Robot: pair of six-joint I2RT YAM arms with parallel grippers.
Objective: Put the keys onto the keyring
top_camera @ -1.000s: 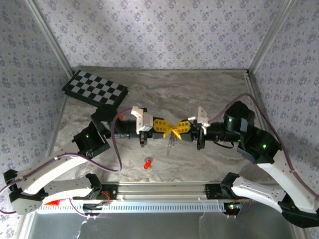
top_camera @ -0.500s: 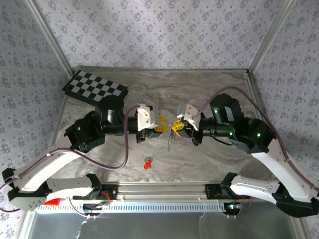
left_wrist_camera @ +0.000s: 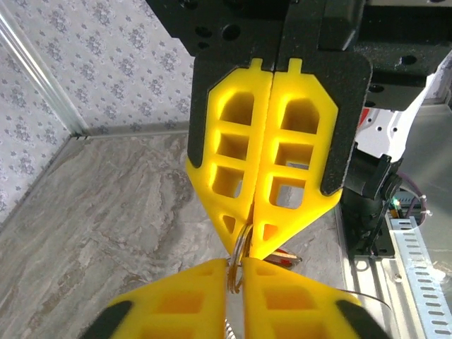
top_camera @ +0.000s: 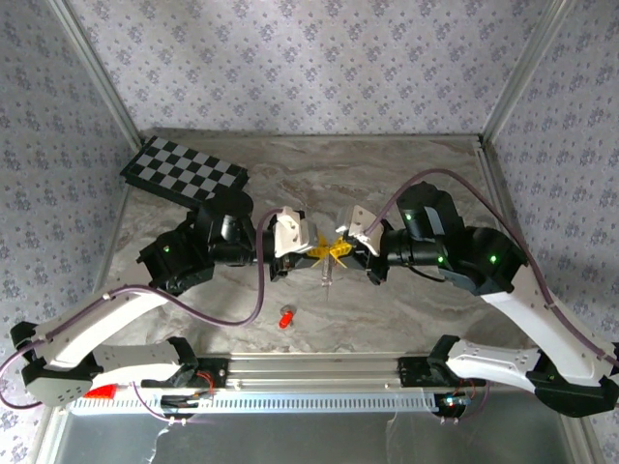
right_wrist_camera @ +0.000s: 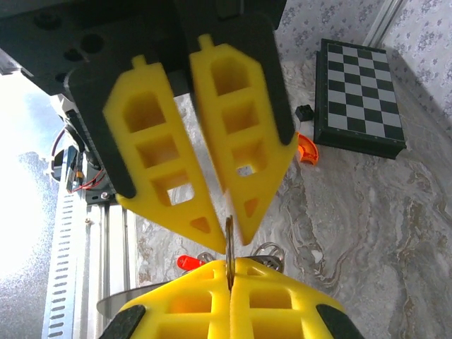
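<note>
So the keyring (top_camera: 327, 275) is hanging in the air over the middle of the table (top_camera: 406, 184), dangling from where the two claws are meeting nose to nose. The right claw (top_camera: 340, 249) is pinching it. In the left wrist view its yellow fingers (left_wrist_camera: 279, 220) are pressing flat together, and the thin wire loop is poking out right at their tips. The left claw (top_camera: 317, 251) is sitting around the same loop from the other side. Its fingers are nearly together, with a slim gap showing in the right wrist view, and I honestly can't tell if it's actually gripping or just hugging the wire. One red-headed key (top_camera: 285, 317) is lying loose on the table, close to the near edge, a bit left of centre, well apart from the claws. A checkerboard (top_camera: 184, 174) is sitting by the far left corner.
</note>
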